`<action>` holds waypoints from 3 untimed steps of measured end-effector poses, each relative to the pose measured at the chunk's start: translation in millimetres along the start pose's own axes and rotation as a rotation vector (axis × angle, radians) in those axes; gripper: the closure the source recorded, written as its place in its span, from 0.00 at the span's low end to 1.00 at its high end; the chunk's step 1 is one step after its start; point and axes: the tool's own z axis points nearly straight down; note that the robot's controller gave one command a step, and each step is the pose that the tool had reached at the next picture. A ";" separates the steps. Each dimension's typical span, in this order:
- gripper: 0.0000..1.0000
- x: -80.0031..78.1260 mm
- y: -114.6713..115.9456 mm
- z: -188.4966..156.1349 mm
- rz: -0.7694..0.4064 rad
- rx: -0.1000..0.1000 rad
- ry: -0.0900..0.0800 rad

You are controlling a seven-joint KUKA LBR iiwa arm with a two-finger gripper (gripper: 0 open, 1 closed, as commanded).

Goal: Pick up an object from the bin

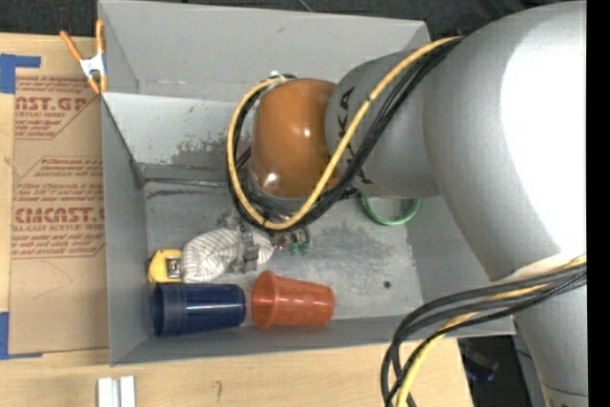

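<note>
My gripper [265, 241] pokes out from under the arm's orange cover, low in the middle of the bin. It is right beside a white and grey crumpled thing [212, 253], touching or nearly touching its right side. Just below the gripper a red-orange plastic cup [291, 299] lies on its side. To the left of that cup a dark blue cup [197, 308] also lies on its side. A small yellow tape measure [165, 266] sits at the left of the white thing.
A green ring [389, 210] lies at the right of the bin, partly hidden under the arm. The arm and its cables cover the middle and right of the bin. The bin's front wall runs close below the two cups.
</note>
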 end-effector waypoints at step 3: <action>1.00 -1.8 0.1 -49.0 0.000 0.001 -0.009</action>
